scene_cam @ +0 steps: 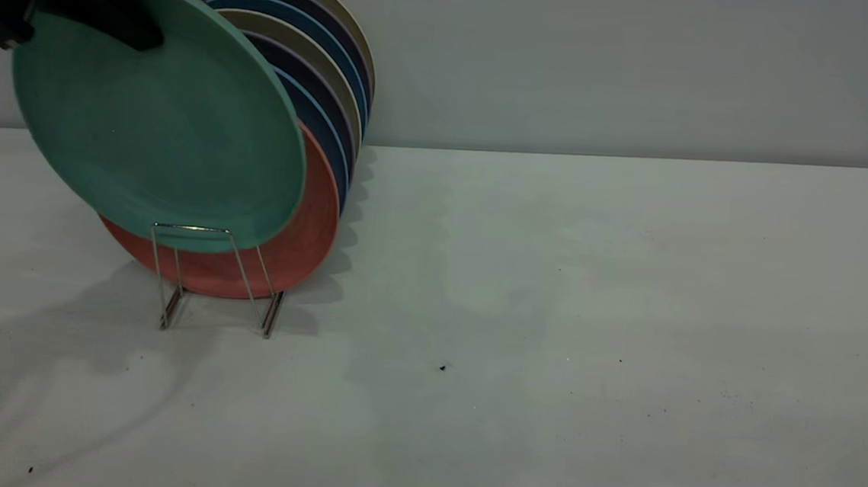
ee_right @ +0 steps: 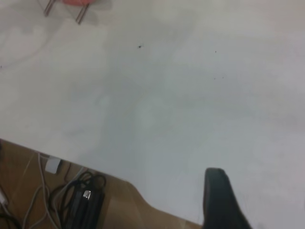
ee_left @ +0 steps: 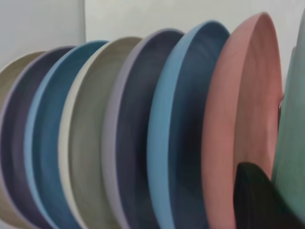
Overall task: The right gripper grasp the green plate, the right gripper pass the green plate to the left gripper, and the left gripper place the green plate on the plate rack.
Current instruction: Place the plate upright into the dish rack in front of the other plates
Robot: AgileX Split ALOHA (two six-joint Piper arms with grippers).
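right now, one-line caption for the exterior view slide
Left gripper holds the green plate tilted at the plate rack, just ahead of the pink plate.

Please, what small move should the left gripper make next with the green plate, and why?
Probably lower it a little. The left gripper holds the green plate by its top rim, tilted, its bottom edge behind the front loop of the plate rack, in front of the salmon-pink plate; whether it rests there is unclear.

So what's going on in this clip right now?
The left pincer grips the top rim of the round teal-green plastic plate, holding it tilted at the front of the silver wire plate rack, just ahead of the salmon-pink plate. Its lower edge sits behind the front loop; whether it is seated is unclear. The right pincer hangs over bare table, holding nothing.
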